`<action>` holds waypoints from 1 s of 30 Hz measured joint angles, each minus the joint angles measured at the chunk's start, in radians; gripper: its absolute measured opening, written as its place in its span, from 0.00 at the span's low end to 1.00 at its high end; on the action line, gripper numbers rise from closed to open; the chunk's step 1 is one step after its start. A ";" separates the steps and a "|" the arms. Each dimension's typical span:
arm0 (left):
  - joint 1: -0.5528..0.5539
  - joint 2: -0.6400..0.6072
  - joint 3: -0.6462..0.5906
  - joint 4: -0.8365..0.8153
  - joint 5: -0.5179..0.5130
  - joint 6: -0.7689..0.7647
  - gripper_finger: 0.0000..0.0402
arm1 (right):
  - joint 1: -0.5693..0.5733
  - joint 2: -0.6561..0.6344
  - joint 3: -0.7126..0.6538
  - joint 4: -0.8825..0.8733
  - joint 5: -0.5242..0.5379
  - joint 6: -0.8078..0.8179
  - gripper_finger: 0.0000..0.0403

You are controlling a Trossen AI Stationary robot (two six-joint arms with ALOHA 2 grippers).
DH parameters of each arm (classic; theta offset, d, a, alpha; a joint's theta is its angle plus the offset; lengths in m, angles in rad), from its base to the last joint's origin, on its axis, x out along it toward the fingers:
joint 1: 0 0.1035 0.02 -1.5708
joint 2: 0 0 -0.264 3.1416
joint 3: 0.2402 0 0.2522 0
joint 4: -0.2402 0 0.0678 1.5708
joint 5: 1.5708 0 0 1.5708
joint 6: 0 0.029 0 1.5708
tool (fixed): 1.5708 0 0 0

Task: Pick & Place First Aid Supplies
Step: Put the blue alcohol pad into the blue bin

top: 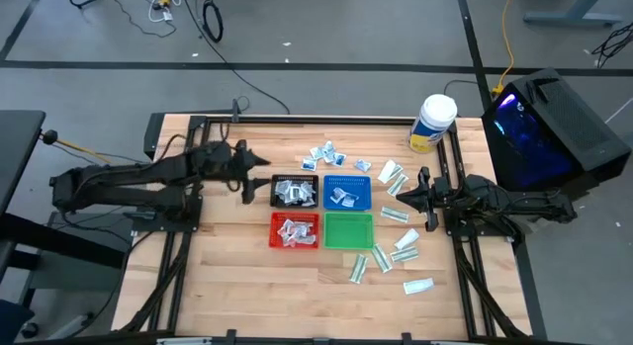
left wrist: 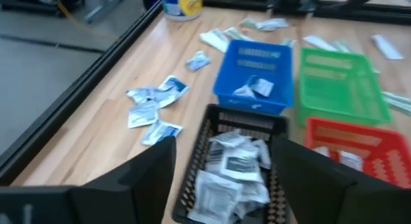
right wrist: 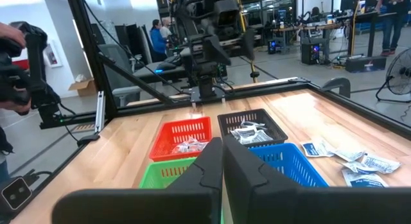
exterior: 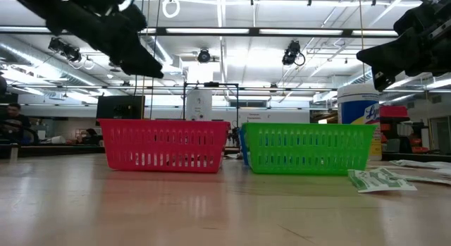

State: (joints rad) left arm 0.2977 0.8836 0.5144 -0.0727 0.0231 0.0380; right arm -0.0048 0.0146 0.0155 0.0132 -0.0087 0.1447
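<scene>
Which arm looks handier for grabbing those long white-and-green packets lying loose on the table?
Probably the right. Its shut claw hovers beside the long narrow white-and-green packets scattered right of the green mesh tray. The left claw, open, hovers by the black mesh tray.

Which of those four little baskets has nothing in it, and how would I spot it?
Find the four mesh baskets grouped two by two mid-table. The empty one is the green basket, beside the red basket and right next to the blue basket. All the others, including the black basket, hold small packets.
</scene>
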 joint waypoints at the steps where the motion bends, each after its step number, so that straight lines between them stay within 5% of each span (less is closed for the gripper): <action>1: 0.012 0.026 0.017 0.000 0.000 0.000 0.68 | 0.000 0.000 0.000 0.000 0.000 0.000 0.04; 15: 0.124 0.397 0.277 -0.016 0.079 0.056 0.73 | 0.000 0.000 0.000 0.000 0.000 0.000 0.04; 30: 0.226 0.673 0.639 -0.337 0.090 0.162 0.73 | 0.000 0.000 0.000 0.000 0.000 0.000 0.04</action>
State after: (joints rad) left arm 0.5237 1.5569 1.1535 -0.4096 0.1134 0.2003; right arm -0.0051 0.0147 0.0156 0.0132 -0.0090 0.1445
